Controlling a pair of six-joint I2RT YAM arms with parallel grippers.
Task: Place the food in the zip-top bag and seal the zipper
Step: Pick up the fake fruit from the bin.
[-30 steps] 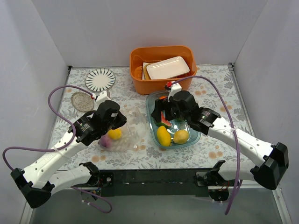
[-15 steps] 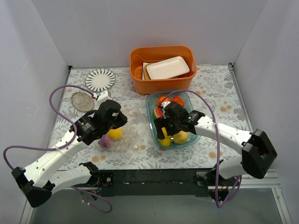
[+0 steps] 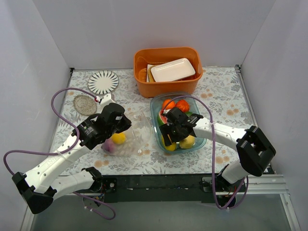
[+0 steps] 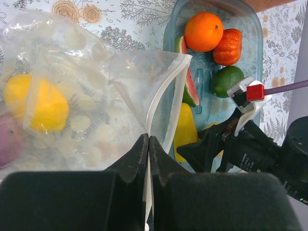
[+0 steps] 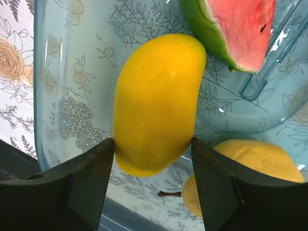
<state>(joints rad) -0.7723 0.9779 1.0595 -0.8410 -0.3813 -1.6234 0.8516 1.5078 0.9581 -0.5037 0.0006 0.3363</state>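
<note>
Toward the table's near-left corner lies the bag (image 3: pixel 131 139), clear and crumpled, with a lemon (image 4: pixel 41 103) and an onion (image 4: pixel 6 144) inside. Its zipper (image 4: pixel 169 103) runs along the open mouth, which faces the tray (image 4: pixel 250 43) just to its right. The left gripper (image 4: pixel 148 144) is clenched on that strip. Mid-table, close to the near edge, the tray holds the mango (image 5: pixel 156 96), a yellow pear (image 5: pixel 250 163), a watermelon slice (image 5: pixel 231 29), an orange (image 4: pixel 204 31), a tomato (image 4: pixel 227 46) and a green fruit (image 4: pixel 225 79). The right gripper (image 5: pixel 153 147) reaches into the tray's near end, its fingers (image 5: pixel 86 183) straddling the mango's lower end, one on each side. At the middle of the far edge stands an orange bin (image 3: pixel 159 88) holding a white dish (image 3: pixel 172 70). A striped plate (image 3: pixel 103 82) lies toward the far-left corner.
</note>
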